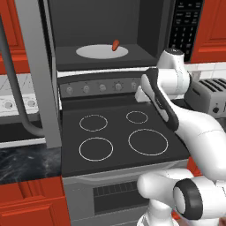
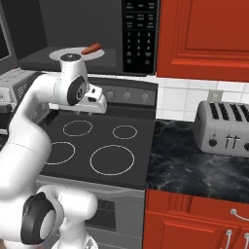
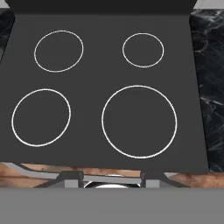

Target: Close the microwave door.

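Below the tool lies a flat dark-grey stove top (image 3: 109, 87) with four white burner rings. A black marbled stone table (image 2: 194, 160) flanks it, carrying a silver four-slot toaster (image 2: 226, 127). Red wooden cabinets (image 2: 204, 36) hang above a white tiled wall (image 2: 177, 99); more red cabinet fronts (image 1: 26, 203) sit under the table.

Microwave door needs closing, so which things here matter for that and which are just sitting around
Job:
- microwave door, swung open at left
- its curved handle
- microwave

Lying about:
- carrot on the turntable plate
- stove
- toaster
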